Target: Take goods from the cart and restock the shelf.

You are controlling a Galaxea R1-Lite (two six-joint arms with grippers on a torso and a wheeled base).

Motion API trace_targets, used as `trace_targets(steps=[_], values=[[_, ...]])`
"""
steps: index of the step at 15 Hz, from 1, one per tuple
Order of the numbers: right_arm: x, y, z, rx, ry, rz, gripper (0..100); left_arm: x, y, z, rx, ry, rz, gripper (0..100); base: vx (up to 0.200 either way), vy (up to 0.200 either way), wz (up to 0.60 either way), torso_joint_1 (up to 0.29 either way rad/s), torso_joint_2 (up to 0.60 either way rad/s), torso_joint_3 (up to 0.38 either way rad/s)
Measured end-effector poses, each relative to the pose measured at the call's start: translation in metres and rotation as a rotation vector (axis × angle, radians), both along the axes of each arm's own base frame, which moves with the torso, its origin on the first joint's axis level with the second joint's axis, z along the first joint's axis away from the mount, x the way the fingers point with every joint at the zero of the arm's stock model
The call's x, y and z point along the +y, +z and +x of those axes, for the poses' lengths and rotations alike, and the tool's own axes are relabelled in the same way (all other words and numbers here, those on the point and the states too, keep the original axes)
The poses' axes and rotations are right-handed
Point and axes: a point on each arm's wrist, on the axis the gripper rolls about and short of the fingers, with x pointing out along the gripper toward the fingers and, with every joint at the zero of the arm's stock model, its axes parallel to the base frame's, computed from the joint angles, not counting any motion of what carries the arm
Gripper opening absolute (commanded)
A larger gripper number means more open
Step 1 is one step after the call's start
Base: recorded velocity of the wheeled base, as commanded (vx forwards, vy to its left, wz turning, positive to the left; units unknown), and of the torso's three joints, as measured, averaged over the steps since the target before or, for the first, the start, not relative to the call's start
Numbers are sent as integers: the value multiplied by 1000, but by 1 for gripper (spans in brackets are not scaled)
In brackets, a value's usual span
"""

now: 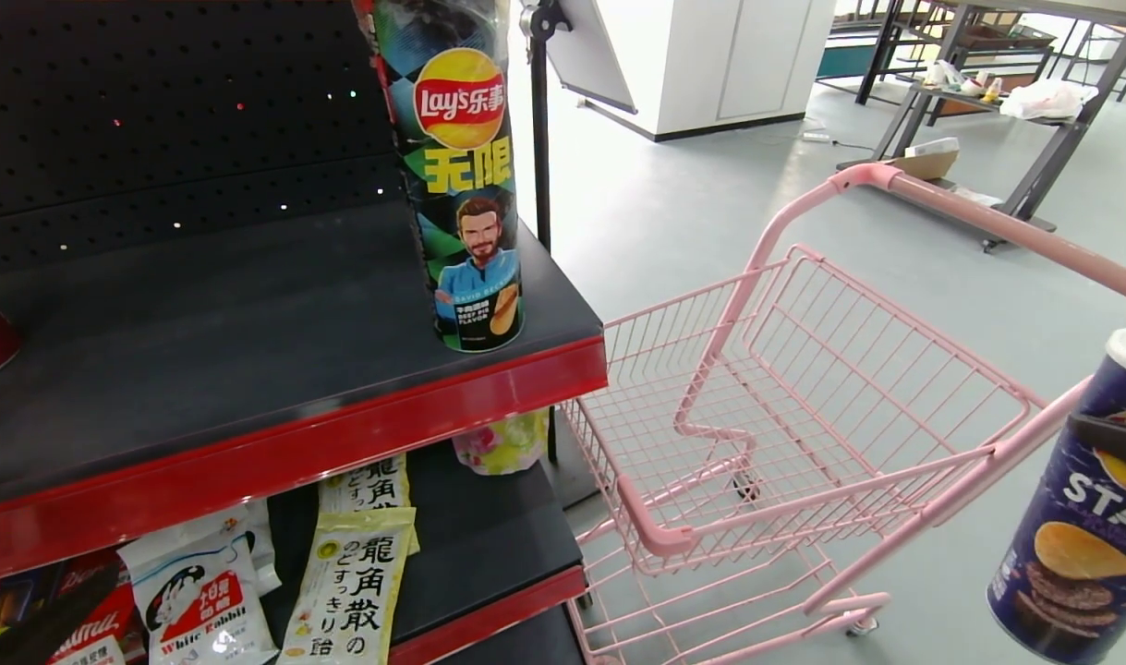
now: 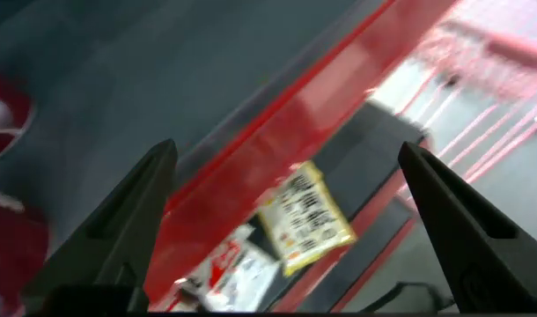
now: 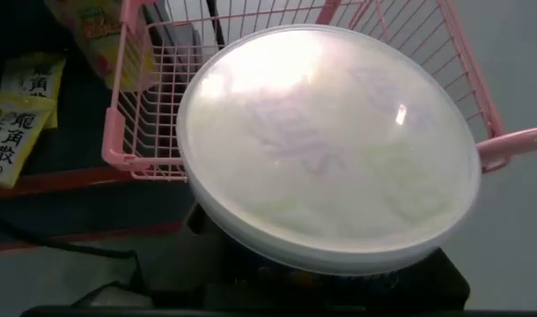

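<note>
Chip cans: green can (image 1: 470, 185) shelved, blue can (image 1: 1084, 517) held.
Right gripper (image 1: 1117, 434) pinches the blue can, cart (image 1: 803, 388) to its left, fingers mostly hidden, can cut by the frame edge; left gripper (image 2: 286, 150) hangs spread above the shelf (image 1: 248, 314) lip.

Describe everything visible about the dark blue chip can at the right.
The can is a tall dark blue tube printed with chips and white lettering, capped by a translucent white plastic lid. It hangs in the air, nearly upright with a slight tilt, to the right of the pink cart. It is held by the right pincer, whose dark finger crosses its upper side.
</note>
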Motion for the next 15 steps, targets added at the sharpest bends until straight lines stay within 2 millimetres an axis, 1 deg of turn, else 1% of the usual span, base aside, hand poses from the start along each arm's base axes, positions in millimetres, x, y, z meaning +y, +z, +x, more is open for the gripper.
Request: trace_targets(steps=[2,9,10,15], values=[[-1,0,-8,-26,14,-19,0,-1,1,6,10,10,16,100,0,0,0,0,0,0],[-2,-2,-11,-37,21,-35,0,-2,-1,9,30,12,21,100,-200,0,0,1,1,3],[-2,-2,-12,-38,21,-39,0,-2,-1,9,31,12,21,100,0,0,0,0,0,0],[-3,-7,-14,-35,22,-53,0,-1,-1,8,25,13,22,100,0,0,600,-1,1,4]])
